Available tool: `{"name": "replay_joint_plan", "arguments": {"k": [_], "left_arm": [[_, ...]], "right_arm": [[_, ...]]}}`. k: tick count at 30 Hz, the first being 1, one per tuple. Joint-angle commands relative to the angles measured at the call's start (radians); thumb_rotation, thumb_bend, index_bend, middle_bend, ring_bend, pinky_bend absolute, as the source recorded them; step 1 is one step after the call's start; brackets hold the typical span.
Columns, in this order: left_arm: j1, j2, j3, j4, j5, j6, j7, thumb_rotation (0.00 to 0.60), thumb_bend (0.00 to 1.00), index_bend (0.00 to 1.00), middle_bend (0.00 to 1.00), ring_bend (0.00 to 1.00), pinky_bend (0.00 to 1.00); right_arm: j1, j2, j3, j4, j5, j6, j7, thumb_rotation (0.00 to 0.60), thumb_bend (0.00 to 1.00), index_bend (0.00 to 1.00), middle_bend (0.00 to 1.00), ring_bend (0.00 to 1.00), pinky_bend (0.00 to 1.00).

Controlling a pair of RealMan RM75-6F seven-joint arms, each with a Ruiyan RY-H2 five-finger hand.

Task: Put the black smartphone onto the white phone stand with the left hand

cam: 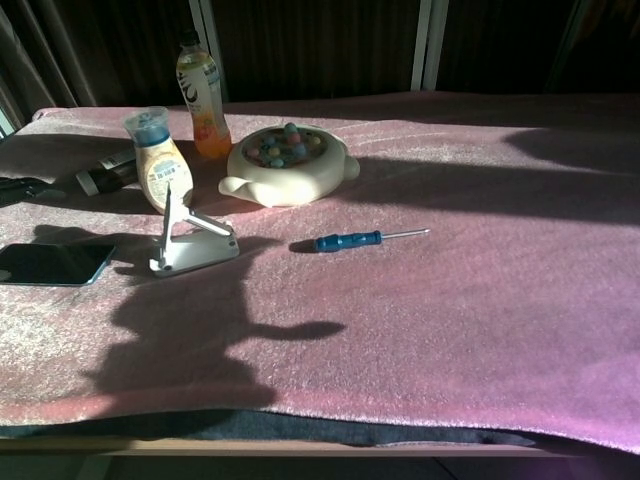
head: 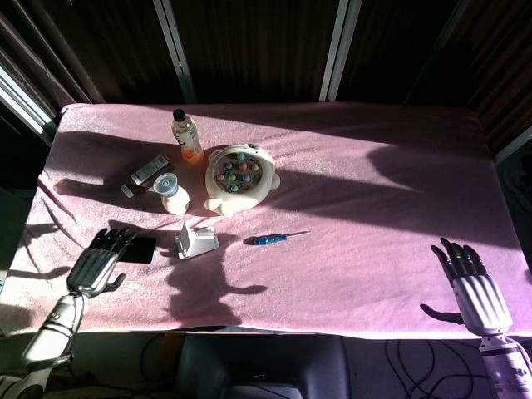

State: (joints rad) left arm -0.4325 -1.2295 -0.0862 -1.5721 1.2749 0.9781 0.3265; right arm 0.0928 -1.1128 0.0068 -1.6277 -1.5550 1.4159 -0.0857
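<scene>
The phone (head: 140,248) is lying flat on the pink cloth (head: 366,208), screen up, near the front-left part of the table. In the head view its left half is covered by the left hand (head: 98,264); in the chest view the phone (cam: 50,264) is seen whole w/ nothing on it, so it isn't actually being touched. The hand's fingers are spread out straight, pointing away from the robot, and nothing is held.

Just right of the phone, the stand (head: 196,242) is sitting w/ its back plate up and tilted; nothing is on it. Phone and stand are close but apart, as seen in the chest view (cam: 190,243).

Behind the stand a small bottle w/ a blue cap (head: 172,194) is standing upright. Further back an orange drink bottle (head: 186,135) is upright too, and a dark flat tube-ish thing (head: 148,174) is lying to its left; what it is can't be made out. A cream toy w/ colored pegs (head: 239,178) is right of the bottles. A blue-handled screwdriver (head: 274,238) is lying right of the stand, tip pointing right.

The right hand (head: 472,283) is way over at the front-right edge, well apart from everything, fingers apart and extended, empty. It's not shown in the chest view.
</scene>
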Motion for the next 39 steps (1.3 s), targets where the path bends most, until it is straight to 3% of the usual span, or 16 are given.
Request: {"name": "replay_joint_plan", "arguments": {"k": [1, 10, 21, 29, 35, 39], "left_arm": [[-0.059, -0.075, -0.012, 0.06, -0.124, -0.063, 0.134, 0.6, 0.34, 0.0, 0.01, 0.0, 0.0], [-0.118, -0.141, -0.016, 0.133, -0.283, -0.12, 0.209, 0.6, 0.34, 0.0, 0.02, 0.0, 0.0], [-0.173, -0.143, 0.0, 0.181, -0.364, -0.176, 0.218, 0.6, 0.34, 0.08, 0.15, 0.0, 0.0], [-0.199, -0.152, 0.015, 0.216, -0.402, -0.197, 0.213, 0.6, 0.34, 0.11, 0.17, 0.0, 0.0], [-0.212, -0.163, 0.03, 0.243, -0.415, -0.209, 0.203, 0.6, 0.34, 0.24, 0.26, 0.02, 0.0], [-0.219, -0.173, 0.036, 0.268, -0.414, -0.218, 0.189, 0.6, 0.34, 0.36, 0.38, 0.1, 0.0]], "right_arm": [[-0.001, 0.004, 0.001, -0.004, 0.0, 0.004, 0.009, 0.6, 0.15, 0.0, 0.0, 0.0, 0.0], [-0.004, 0.012, 0.0, -0.001, 0.001, 0.009, 0.027, 0.6, 0.15, 0.0, 0.0, 0.0, 0.0], [-0.003, 0.01, 0.001, -0.006, 0.012, 0.003, 0.011, 0.6, 0.15, 0.0, 0.0, 0.0, 0.0], [-0.001, 0.009, 0.002, -0.008, 0.016, -0.002, 0.004, 0.6, 0.15, 0.0, 0.0, 0.0, 0.0], [-0.001, 0.011, 0.002, -0.007, 0.017, -0.001, 0.009, 0.6, 0.15, 0.0, 0.0, 0.0, 0.0], [-0.001, 0.01, 0.001, -0.007, 0.017, -0.002, 0.007, 0.6, 0.15, 0.0, 0.0, 0.0, 0.0]]}}
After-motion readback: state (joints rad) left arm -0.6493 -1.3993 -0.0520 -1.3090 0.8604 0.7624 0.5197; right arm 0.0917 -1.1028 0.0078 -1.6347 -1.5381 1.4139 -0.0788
